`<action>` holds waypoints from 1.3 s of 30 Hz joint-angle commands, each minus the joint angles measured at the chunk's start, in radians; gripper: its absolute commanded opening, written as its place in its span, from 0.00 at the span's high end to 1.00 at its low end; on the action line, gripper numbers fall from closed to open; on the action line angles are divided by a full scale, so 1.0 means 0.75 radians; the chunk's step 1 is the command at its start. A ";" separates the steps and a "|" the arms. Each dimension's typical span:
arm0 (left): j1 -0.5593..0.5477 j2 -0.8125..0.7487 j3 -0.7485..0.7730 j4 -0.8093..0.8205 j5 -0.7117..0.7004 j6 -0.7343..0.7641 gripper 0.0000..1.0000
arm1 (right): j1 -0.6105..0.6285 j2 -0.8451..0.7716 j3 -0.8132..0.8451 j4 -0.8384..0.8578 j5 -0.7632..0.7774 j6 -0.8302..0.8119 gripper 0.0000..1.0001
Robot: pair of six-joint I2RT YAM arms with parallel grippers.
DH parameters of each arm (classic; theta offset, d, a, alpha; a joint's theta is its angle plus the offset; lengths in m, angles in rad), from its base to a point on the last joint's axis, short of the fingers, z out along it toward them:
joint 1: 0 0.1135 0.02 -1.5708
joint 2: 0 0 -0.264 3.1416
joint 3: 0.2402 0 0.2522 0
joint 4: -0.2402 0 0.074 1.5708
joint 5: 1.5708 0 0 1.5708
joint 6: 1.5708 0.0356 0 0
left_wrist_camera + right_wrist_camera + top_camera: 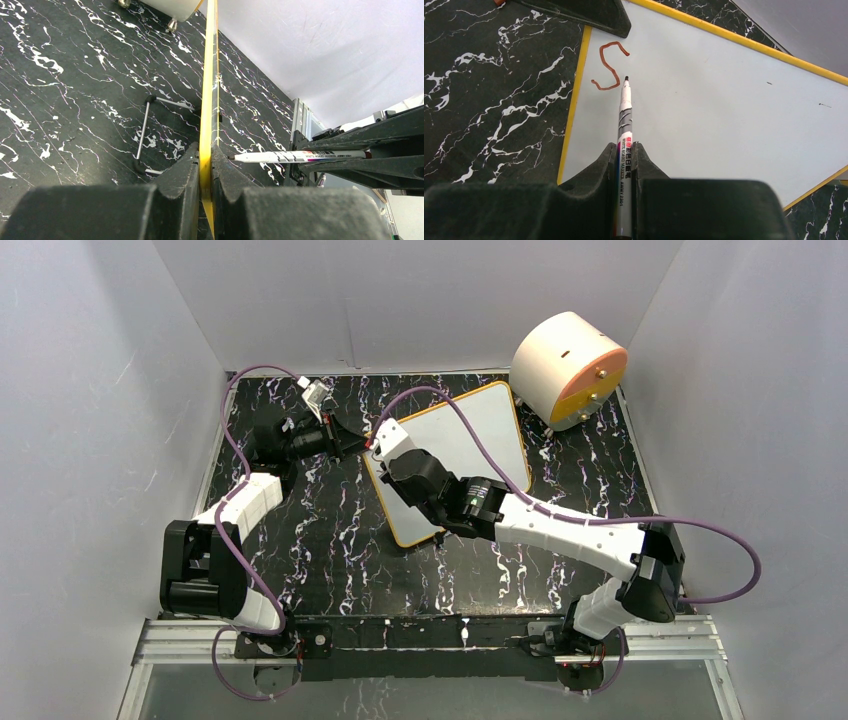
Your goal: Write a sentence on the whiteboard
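Reading "WHITE BOARD MARKER" on marker [625,120] barrel | sentence [609,62]: only a reddish-brown "S" near the yellow frame of whiteboard [485,425], held above black marbled table [330,530] | right gripper [625,146] clamps marker, tip just beside the S | left gripper [205,152] pinches whiteboard's frame

Black, white-veined marble-look table [330,530]. Flat white whiteboard with thin orange-yellow frame [480,435] is held askew above mid-table. Left gripper [352,443] at its far-left corner; right gripper [383,450] just beside, over the board (fingertips hidden). Round peach-and-orange drum [568,368] far right.
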 commanded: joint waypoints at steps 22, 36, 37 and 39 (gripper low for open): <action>-0.046 0.032 -0.016 -0.157 0.021 0.073 1.00 | -0.027 0.061 0.025 0.096 0.018 -0.011 1.00; -0.048 0.040 -0.010 -0.177 0.018 0.090 1.00 | -0.055 0.058 0.013 0.053 0.054 -0.009 1.00; -0.048 0.040 -0.010 -0.179 0.018 0.091 1.00 | -0.058 0.055 0.012 0.049 0.061 -0.009 1.00; -0.050 0.040 -0.010 -0.180 0.017 0.092 1.00 | -0.064 0.047 0.007 0.044 0.074 -0.009 1.00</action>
